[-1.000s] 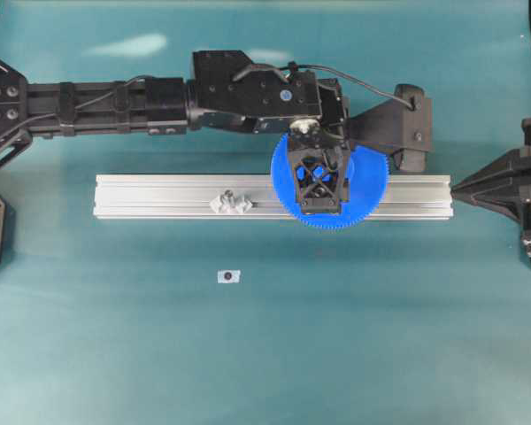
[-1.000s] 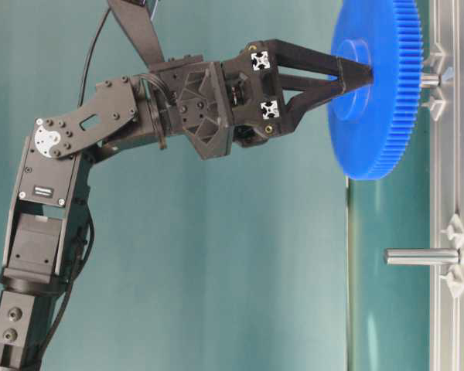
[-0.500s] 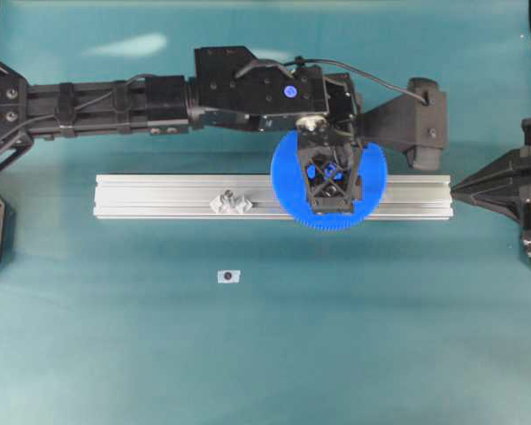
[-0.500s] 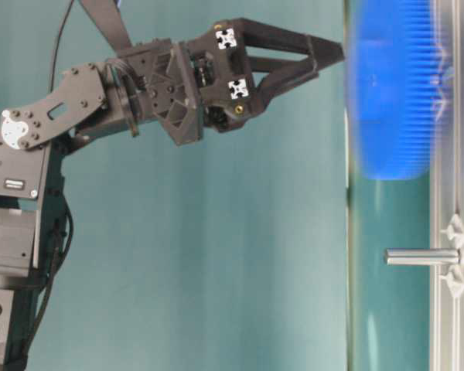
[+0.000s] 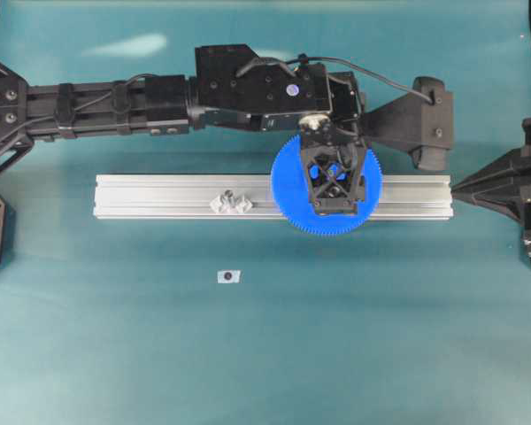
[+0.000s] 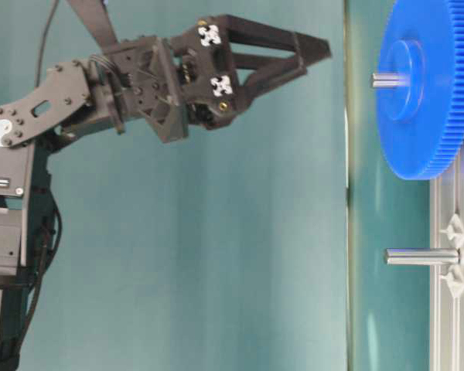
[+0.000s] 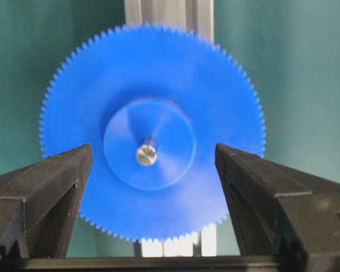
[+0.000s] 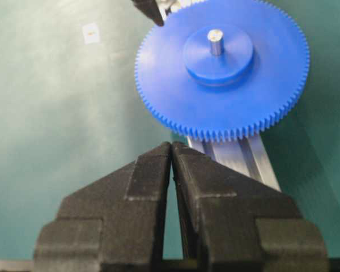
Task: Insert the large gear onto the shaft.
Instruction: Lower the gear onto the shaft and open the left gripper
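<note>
The large gear (image 5: 288,186), a bright-blue toothed disc, lies flat on the rail with the shaft (image 7: 147,154) poking up through its hub. From table level the shaft's silvery tip (image 6: 383,79) stands clear of the gear (image 6: 425,116). My left gripper (image 6: 313,54) hangs well above the gear, open and holding nothing. In the left wrist view its fingers (image 7: 56,181) frame the gear (image 7: 158,73) without touching it. My right gripper (image 8: 171,146) is shut and empty, short of the gear (image 8: 226,102), at the rail's right end (image 5: 456,188).
A long aluminium rail (image 5: 159,197) crosses the green mat. A second upright pin with clear brackets (image 5: 231,202) stands on it left of the gear, also seen from table level (image 6: 421,256). A small pale tag (image 5: 228,276) lies on the mat in front of the rail.
My left gripper has let go of the gear's hub and lifted away. The gear has slid down the shaft and now sits low on it, against the rail.
</note>
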Tool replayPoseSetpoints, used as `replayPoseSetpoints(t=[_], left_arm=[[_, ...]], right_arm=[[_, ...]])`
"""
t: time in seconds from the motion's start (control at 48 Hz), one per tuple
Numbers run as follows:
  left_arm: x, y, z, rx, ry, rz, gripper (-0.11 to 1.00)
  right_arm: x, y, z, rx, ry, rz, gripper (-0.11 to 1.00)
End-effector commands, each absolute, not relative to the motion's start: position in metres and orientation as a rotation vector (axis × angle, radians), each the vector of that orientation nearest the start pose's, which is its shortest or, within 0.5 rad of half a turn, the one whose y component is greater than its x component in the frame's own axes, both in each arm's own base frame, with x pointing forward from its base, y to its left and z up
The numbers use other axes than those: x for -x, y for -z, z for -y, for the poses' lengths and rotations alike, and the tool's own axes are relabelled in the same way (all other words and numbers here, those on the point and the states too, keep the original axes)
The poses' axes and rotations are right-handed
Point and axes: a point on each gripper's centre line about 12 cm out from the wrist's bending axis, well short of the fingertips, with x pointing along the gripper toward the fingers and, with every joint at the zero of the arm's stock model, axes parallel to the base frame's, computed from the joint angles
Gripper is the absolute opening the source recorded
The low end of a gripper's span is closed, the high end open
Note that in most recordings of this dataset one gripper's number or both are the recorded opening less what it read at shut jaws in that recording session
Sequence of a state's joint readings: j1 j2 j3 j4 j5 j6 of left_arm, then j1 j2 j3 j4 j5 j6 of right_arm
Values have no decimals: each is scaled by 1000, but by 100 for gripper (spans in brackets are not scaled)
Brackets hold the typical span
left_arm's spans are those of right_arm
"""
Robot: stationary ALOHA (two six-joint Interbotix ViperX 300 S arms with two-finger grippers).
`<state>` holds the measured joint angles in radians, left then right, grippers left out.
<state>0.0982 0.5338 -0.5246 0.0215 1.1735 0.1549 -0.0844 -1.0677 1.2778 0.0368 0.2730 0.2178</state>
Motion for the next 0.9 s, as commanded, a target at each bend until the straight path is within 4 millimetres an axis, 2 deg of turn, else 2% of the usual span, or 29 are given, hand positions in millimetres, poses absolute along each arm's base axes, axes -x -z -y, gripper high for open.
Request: replayPoseSetpoints(t=[0.0, 0.438, 0.875], left_arm=[[-542, -286, -51, -108, -10, -1091, 83], [-540, -296, -47, -110, -8, -1072, 83], [-528, -304, -47, -87, -22, -1070, 83]], right_arm=[[-166, -211, 13, -282, 138, -456, 14], [-165, -209, 13, -282, 138, -456, 14], [-165, -210, 13, -282, 138, -453, 14]])
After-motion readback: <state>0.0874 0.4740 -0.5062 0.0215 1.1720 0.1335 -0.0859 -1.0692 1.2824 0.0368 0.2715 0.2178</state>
